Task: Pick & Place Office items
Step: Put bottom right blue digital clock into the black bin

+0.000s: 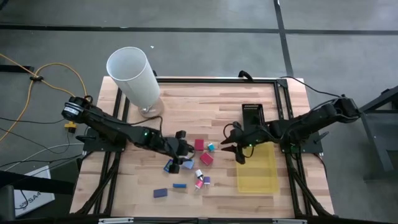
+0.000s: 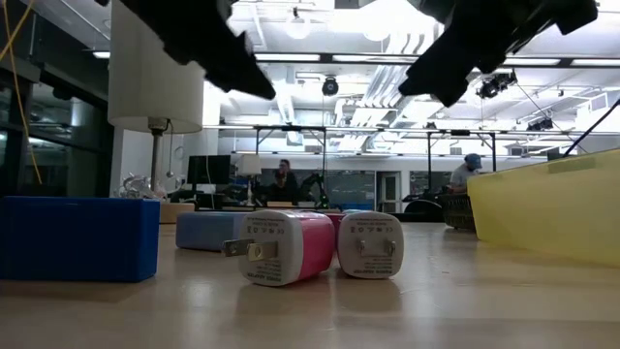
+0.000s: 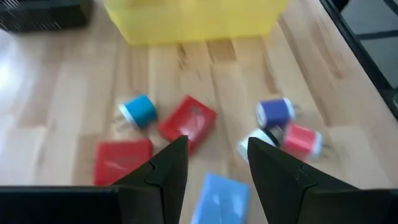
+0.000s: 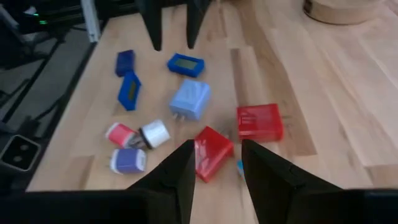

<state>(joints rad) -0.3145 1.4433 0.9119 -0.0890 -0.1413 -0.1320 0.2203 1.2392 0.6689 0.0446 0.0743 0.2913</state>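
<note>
**Observer:** Where are the office items lying?

**Operator:** I'm seeing them scattered on the desk (image 1: 186,106), all just beside the yellow tray (image 1: 257,167), on the side facing the white cylinder (image 1: 134,78). Nearest the tray are two red blocks (image 1: 206,158) and a small cyan piece (image 1: 211,147). A light blue block (image 4: 189,99) and a pink and white plug (image 2: 281,246) are lying farther from it, and the dark blue pieces (image 1: 160,193) farthest.

**Observer:** And your end effectors?

**Operator:** I'm holding the left end effector (image 1: 181,163) over the far part of the scatter from the tray, fingers (image 3: 166,167) parted and grasping nothing. The right end effector (image 1: 235,151) is hovering at the tray's edge beside the red blocks, its fingers (image 4: 180,171) also apart and empty.
</note>
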